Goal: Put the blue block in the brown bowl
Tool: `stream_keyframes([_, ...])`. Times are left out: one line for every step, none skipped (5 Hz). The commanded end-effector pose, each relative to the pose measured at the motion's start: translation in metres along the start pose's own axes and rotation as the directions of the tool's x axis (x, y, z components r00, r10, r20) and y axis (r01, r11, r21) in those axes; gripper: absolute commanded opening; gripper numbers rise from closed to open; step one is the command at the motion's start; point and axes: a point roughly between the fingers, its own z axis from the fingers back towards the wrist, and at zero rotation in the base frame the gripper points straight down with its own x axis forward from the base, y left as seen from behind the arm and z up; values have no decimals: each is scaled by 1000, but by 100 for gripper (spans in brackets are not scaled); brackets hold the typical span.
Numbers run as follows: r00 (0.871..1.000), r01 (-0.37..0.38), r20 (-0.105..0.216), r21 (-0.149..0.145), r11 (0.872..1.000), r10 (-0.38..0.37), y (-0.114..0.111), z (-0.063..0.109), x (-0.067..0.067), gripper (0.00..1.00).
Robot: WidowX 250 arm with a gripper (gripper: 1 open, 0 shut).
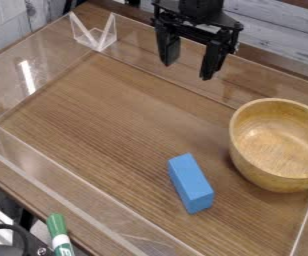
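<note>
The blue block (pixel 190 183) lies flat on the wooden tabletop near the front, a little right of centre. To its right sits the brown bowl (pixel 278 143), round, wooden, with nothing inside. My gripper (pixel 188 58) hangs at the back of the table, well above and behind the block, its black fingers spread apart and pointing down with nothing between them. It is left of the bowl and touches neither object.
A clear acrylic wall (pixel 37 72) rings the tabletop, with a folded clear corner piece (pixel 93 32) at the back left. A green-capped marker (pixel 59 235) lies outside the front edge. The bowl stands close to the right wall.
</note>
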Motion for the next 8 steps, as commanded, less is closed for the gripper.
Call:
stream_keyframes([999,-35,-24,-6,999,34,-3,-9,-5,100])
stream_keyframes([986,-168,-15,-26,985,168,-12,-13,-25,100])
stream_keyframes([944,-329,10,-53,943,329,-27,-9,-46,100])
stream_keyframes([890,-454,13,-72,888,456,-38,-11,-58,100])
stream_keyframes([813,-578,11,-100,810,582,-51,-15,-69,100])
stream_keyframes([733,-675,-10,-135,726,680,-60,-25,-74,100])
stream_keyframes([692,-716,-32,-158,680,721,-65,-44,-77,100])
stream_keyframes([681,-727,-47,-166,666,731,-68,-62,-78,100])
